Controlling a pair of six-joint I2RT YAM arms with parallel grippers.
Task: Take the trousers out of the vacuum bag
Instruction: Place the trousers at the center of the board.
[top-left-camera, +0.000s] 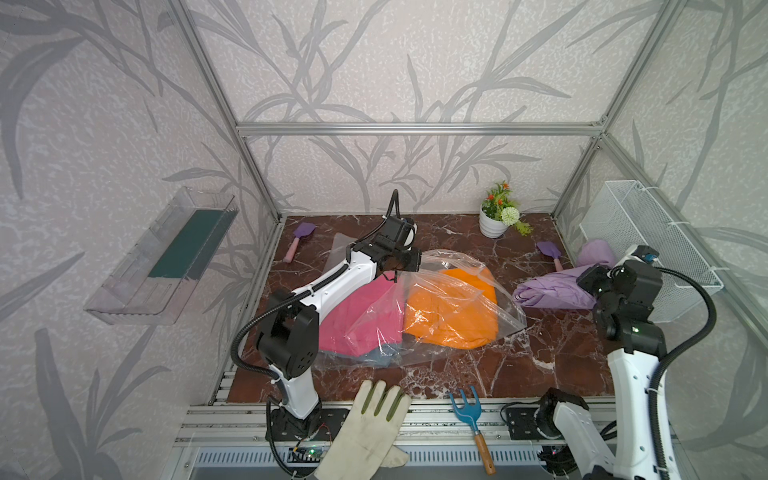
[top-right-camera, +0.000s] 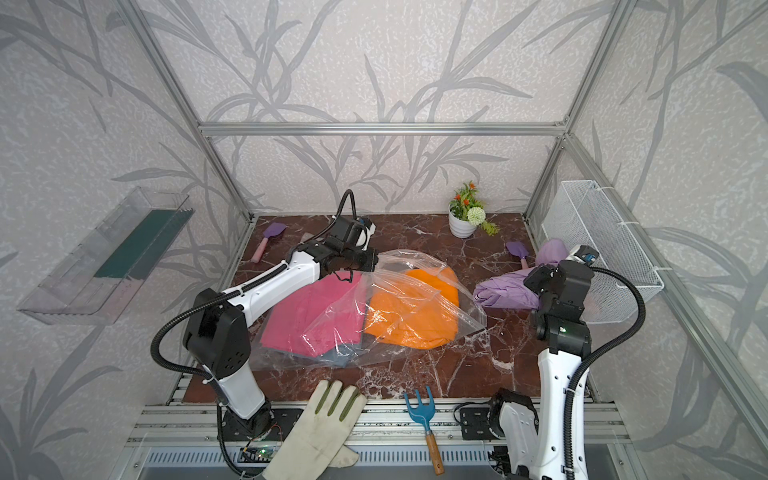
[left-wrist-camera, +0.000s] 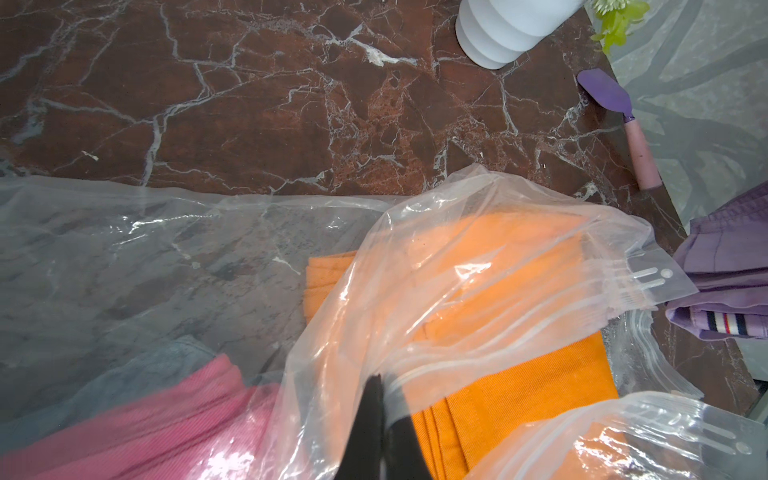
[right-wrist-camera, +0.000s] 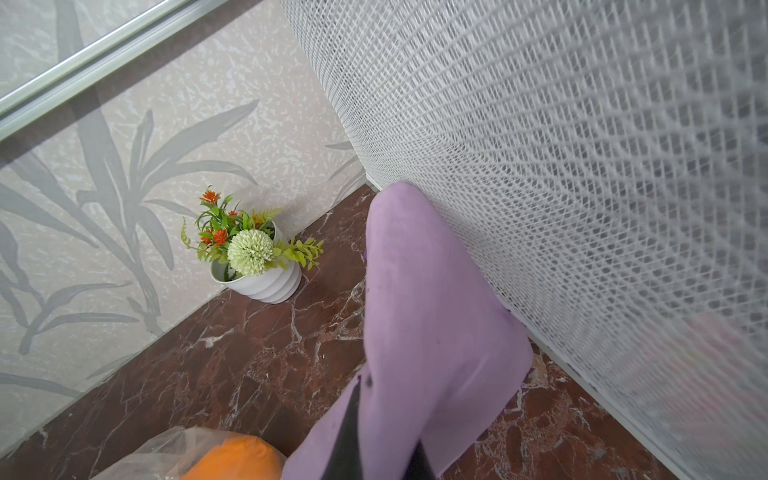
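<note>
Far left, on wall: clear plastic shelf (top-left-camera: 162, 253) with dark green insert.

Back left of red-brown marble-veined tabletop (top-left-camera: 548, 353): purple-bladed, pink-handled toy trowel (top-left-camera: 300, 240), flat on surface.

Left of centre: left gripper (left-wrist-camera: 380, 392), black fingers pressed together, pinching the zip-seal edge of the large crinkly clear plastic vacuum bag (top-left-camera: 465, 291). Pinched edge raised off table, mouth gaping toward the right.

Inside bag, left part: folded hot pink trousers (top-left-camera: 353, 320), lying over folded light blue denim trousers (top-left-camera: 376, 355). Only a strip of denim visible at near edge.

Inside bag, right part, at the mouth: folded bright orange trousers (top-left-camera: 453, 320).

Front edge, across frame rails: cream work glove (top-left-camera: 365, 432); blue hand rake with wooden handle (top-left-camera: 471, 415).

Back, right of centre: white ribbed pot of artificial flowers (top-left-camera: 494, 224).

Right side: second such trowel (top-left-camera: 549, 251), just behind lilac purple trousers (top-left-camera: 552, 295). Lilac pair out of bag, held up in the air to the right of bag mouth, one end raised against white wire-mesh basket (top-left-camera: 648, 245).

Right gripper (right-wrist-camera: 384, 449): fingers clamped on the lilac cloth.
</note>
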